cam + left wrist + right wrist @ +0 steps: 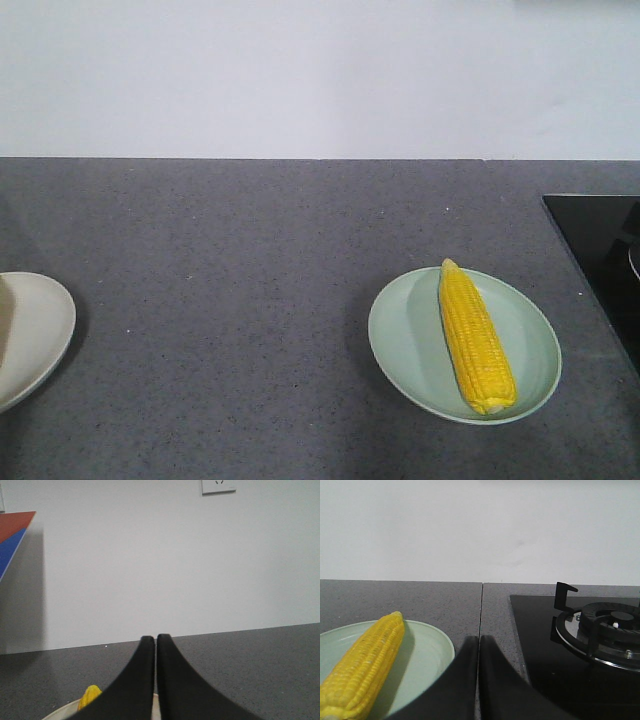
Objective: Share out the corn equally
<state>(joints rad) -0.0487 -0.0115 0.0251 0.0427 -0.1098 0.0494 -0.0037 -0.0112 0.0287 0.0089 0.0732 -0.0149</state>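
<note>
Two plates on counter: one pale green (400, 330), one cream (45, 330) at left edge; two corn cobs seen: one (475, 340) on green plate, one tip (90, 696) in left wrist view; two grippers: left (155, 642), right (479, 642); one gas burner (605, 625); one wall socket (218, 486).

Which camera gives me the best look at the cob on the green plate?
The exterior front-facing view: the whole cob lies lengthwise on the green plate. The right wrist view shows it close but cut off at the frame's bottom edge. The left wrist view doesn't show it.

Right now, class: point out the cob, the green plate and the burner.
cob (476, 338), front view, middle of its kernels
green plate (405, 330), front view, bare left inside
burner (612, 621), right wrist view, centre cap
</note>
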